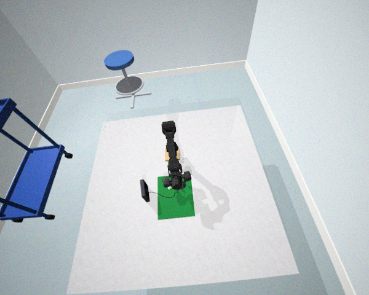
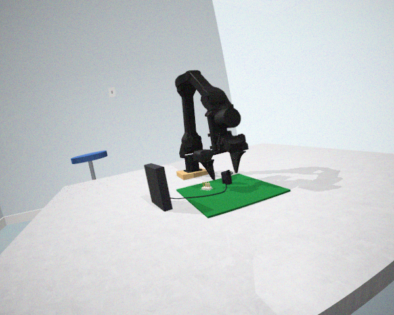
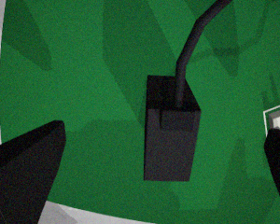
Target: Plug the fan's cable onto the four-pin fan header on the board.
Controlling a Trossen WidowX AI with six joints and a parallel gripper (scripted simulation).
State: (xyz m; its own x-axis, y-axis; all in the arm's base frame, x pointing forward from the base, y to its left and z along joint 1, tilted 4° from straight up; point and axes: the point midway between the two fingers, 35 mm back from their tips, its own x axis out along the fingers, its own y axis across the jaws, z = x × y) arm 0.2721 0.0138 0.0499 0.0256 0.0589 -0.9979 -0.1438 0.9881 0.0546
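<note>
The black plug (image 2: 224, 177) (image 3: 170, 140) stands upright over the green board (image 1: 175, 209) (image 2: 255, 196) (image 3: 84, 182), clear of the header; the gripper hides it in the top view. Its cable (image 2: 203, 195) (image 3: 190, 39) leaves it and runs to the black fan (image 1: 144, 190) (image 2: 158, 188). The white header (image 2: 206, 188) (image 3: 278, 121) has bare brass pins and is partly behind one finger in the wrist view. My gripper (image 2: 225, 175) (image 3: 170, 136) is open and points down, its fingertips wide apart on either side of the plug, with gaps to it on both sides.
The fan stands upright beside the board, with the cable crossing low over the board. The arm's wooden base (image 1: 167, 155) (image 2: 185, 174) sits behind the board. A blue stool (image 1: 119, 59) (image 2: 89, 157) and a blue cart (image 1: 32, 180) stand off the table.
</note>
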